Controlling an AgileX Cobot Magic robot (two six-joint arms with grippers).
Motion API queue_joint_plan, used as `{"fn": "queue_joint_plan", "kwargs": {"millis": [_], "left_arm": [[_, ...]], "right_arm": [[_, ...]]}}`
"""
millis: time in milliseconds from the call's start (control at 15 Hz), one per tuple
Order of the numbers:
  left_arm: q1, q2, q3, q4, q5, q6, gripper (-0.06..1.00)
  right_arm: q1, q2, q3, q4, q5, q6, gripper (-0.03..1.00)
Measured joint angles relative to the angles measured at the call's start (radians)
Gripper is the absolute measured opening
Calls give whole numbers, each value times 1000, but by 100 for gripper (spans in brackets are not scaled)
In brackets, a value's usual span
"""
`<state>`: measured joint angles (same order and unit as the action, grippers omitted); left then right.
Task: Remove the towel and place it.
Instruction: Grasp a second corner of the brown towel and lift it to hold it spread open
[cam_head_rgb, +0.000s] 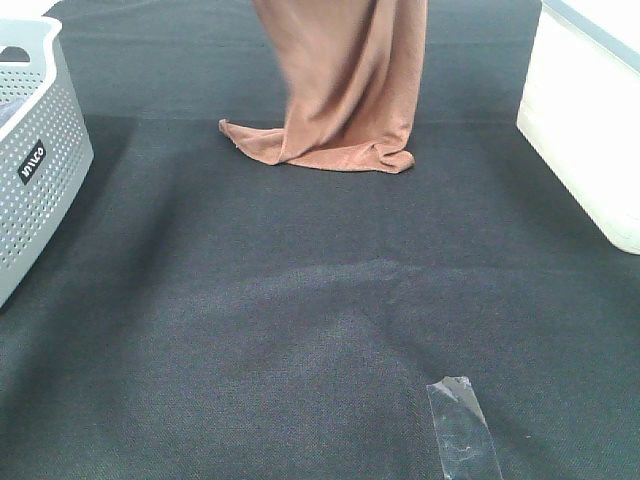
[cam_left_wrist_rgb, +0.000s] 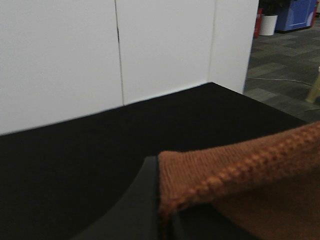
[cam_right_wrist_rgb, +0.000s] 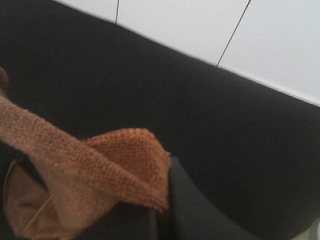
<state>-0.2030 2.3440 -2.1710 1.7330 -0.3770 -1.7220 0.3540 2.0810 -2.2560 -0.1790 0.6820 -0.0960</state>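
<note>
A grey perforated basket (cam_head_rgb: 40, 190) at the bench's left edge carries a small black tag (cam_head_rgb: 32, 162) with white letters set sideways, too small to read for sure. What lies inside the basket cannot be told. A white bin (cam_head_rgb: 580, 130) sits at the right edge, its inside out of view. A clear plastic strip (cam_head_rgb: 462, 425) lies flat on the black cloth (cam_head_rgb: 300, 300) near the near edge.

The towel (cam_head_rgb: 350, 90) hangs with its long axis upright near the far edge. Its top runs out of the exterior view. Its lower end is crumpled on the cloth, with one corner pointing toward the basket.

The left gripper (cam_left_wrist_rgb: 165, 210) is closed, its dark fingers pinching the towel's stitched hem (cam_left_wrist_rgb: 240, 172). The right gripper (cam_right_wrist_rgb: 160, 215) is likewise closed on a fold of towel (cam_right_wrist_rgb: 100, 170), which drapes over it.
</note>
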Motion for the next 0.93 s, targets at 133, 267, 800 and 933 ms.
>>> {"fn": "queue_joint_plan", "kwargs": {"millis": [133,267,800,933], "left_arm": [[5,-1,43,7,-31,-22,0],[5,-12,51,12,-4,159,0],[-15,-36,116,-52,521,1139,0],[-53,-36,142,-315,646,1312,0]], "right_arm": [[0,0,0,19,55,-21,0],[0,0,0,32,75,-23,0],[7,2,0,73,49,-76,0],[13,10,0,81,51,-77,0]]}}
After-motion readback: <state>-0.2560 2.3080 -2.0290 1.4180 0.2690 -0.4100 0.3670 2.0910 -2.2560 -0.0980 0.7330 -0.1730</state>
